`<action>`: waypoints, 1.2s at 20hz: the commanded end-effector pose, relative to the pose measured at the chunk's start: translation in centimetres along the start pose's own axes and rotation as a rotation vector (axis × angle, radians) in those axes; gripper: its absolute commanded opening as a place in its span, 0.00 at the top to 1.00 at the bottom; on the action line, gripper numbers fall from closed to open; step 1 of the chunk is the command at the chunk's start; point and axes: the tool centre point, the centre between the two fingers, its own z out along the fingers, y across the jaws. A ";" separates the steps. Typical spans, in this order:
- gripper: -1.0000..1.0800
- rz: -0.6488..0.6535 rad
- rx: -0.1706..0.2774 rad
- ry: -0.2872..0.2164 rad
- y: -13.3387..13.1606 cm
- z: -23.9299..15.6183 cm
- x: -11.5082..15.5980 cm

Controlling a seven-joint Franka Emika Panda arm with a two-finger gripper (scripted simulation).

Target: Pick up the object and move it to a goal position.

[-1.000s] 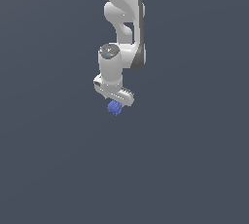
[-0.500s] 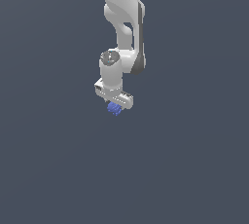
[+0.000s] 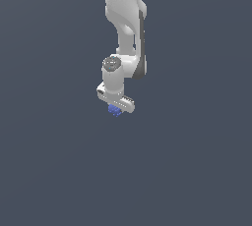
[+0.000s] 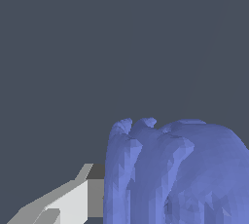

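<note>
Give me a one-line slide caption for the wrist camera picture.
Wrist view: the bumpy blue object fills the lower right of the frame beside one white finger of the gripper, over a plain dark grey background.

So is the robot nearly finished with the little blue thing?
Partly. The grab looks done: the blue lump sits tucked under the white pincer, and one finger presses its side in the wrist view. Carrying it is still to come. No goal spot shows, so how far is left is unclear.
</note>
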 end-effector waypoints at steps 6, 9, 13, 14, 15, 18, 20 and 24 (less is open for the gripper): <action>1.00 0.001 0.000 0.000 0.1 0.1 0.0; 1.00 0.000 0.001 0.000 0.0 0.0 0.0; 1.00 0.000 0.001 0.000 -0.3 0.0 0.2; 1.00 0.000 0.001 0.000 -0.5 0.0 0.3; 1.00 0.000 0.001 0.000 -0.7 0.0 0.5; 1.00 0.000 0.001 0.000 -1.4 0.0 1.0; 1.00 0.000 0.001 0.000 -2.1 -0.1 1.5; 1.00 0.000 0.001 0.000 -3.8 -0.1 2.8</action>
